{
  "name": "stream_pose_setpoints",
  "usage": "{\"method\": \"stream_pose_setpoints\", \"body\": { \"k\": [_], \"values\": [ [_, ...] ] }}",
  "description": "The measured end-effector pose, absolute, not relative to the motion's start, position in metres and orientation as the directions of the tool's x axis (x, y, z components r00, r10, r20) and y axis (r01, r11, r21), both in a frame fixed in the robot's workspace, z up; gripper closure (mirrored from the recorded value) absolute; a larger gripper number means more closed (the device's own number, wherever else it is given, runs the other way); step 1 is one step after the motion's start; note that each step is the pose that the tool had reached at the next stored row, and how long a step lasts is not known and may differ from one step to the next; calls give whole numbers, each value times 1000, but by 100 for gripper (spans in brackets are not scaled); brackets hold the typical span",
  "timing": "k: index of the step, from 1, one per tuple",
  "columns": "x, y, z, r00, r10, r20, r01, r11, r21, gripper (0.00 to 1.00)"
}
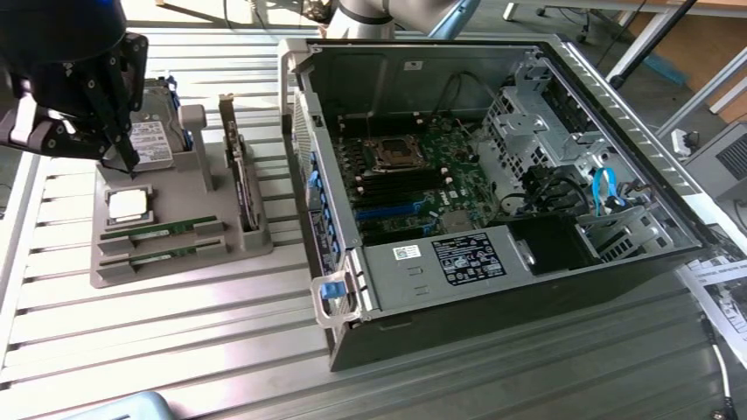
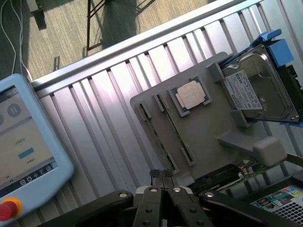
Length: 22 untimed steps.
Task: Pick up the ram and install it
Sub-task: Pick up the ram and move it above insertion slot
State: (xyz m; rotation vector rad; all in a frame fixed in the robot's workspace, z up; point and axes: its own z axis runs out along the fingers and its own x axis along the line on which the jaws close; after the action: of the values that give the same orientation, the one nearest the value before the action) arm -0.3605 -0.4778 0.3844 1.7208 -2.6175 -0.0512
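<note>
A silver table [image 1: 175, 350] of ribbed metal slats is shown, brightly lit by sunlight that is thrown back from its ridges. Beyond its far edge, in the wrist view, a beige-green carpet [image 2: 57, 33] is seen. A thin dark metal frame [image 2: 88, 23] is set on it, with shadow beside.

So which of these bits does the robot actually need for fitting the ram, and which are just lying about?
Needed: gripper, shut and empty; two ram sticks; open computer case; motherboard.
Lying about: CPU chip; hard drive; expansion card; control pendant.
</note>
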Motion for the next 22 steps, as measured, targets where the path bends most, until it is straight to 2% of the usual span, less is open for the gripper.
{"method": "stream_pose_setpoints", "body": {
  "k": [22],
  "values": [
    [-360,-478,384,-308,-951,-5,-951,308,30,89]
  ]
}}
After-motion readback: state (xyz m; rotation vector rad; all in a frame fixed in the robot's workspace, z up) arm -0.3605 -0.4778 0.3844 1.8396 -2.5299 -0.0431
